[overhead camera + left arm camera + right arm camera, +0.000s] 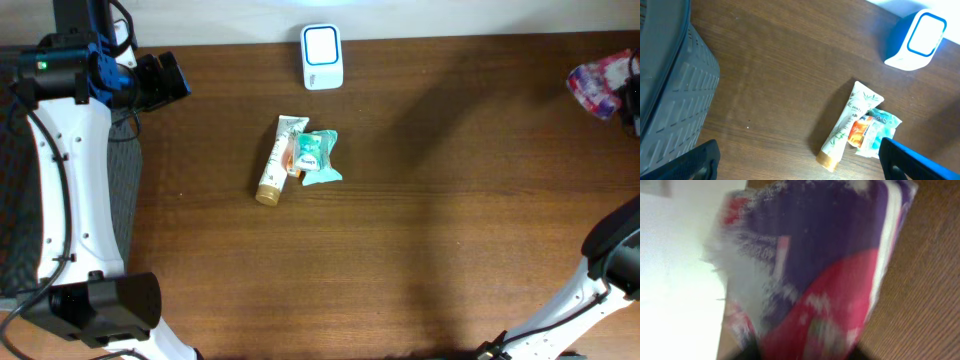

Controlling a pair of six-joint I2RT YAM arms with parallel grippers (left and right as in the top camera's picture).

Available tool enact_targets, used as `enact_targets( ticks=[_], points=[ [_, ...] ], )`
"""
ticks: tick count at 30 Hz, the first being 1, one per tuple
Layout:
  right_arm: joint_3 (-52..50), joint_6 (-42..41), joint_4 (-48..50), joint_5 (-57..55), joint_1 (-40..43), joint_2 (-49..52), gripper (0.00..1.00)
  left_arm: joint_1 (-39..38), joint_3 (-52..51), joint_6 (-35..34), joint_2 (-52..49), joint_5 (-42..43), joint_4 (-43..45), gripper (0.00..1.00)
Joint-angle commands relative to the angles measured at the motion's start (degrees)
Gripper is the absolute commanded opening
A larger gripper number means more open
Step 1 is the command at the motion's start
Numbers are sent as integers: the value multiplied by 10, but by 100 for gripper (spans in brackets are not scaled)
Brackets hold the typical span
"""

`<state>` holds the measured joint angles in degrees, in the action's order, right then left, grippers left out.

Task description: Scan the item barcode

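Looked like robotics lab staged as shop checkout. Dark wood-grain bench (420,230) carried white-and-blue barcode scanner (322,57) at far edge, packaged retail goods mid-bench: cream tube (277,162), teal sachet (318,158). Grey ribbed basket (675,100) at left, white robot arm (70,180) beside it.

Item: soft packet (830,265), purple upper part, red lower part, white crimped edges, print blurred and unreadable | Position: fills most of the view, tilted | Right: brown wood-grain bench (932,295) | Left: plain white surface (675,280) behind the packet's edge
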<state>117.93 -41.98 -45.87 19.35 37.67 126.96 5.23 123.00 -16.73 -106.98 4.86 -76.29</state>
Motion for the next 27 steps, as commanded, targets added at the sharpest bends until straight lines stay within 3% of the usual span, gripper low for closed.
enact_targets(
  ticks=[1,2,7,10,12,15,19,21,23,27],
  points=[
    [-4,13,-20,-3,-11,28,93,2,5,1,2,-2,1,99],
    [-3,33,-30,-3,-10,25,99,2,5,1,2,-2,1,99],
    [-2,92,-86,18,-5,-45,99,2,5,1,2,-2,1,99],
    [-2,213,-113,184,-30,-103,99,2,5,1,2,-2,1,99],
    [-2,329,-178,288,-84,-118,99,2,5,1,2,-2,1,99],
    [-6,421,-249,266,-194,-105,98,2,5,1,2,-2,1,99],
    [-25,430,-226,213,-376,-68,74,2,5,1,2,-2,1,99],
    [-26,394,-196,172,-445,-47,70,2,5,1,2,-2,1,99],
    [-26,301,-160,71,-514,-21,70,2,5,1,2,-2,1,99],
    [-26,279,-119,-23,-617,4,68,2,5,1,2,-2,1,99]
  ],
)
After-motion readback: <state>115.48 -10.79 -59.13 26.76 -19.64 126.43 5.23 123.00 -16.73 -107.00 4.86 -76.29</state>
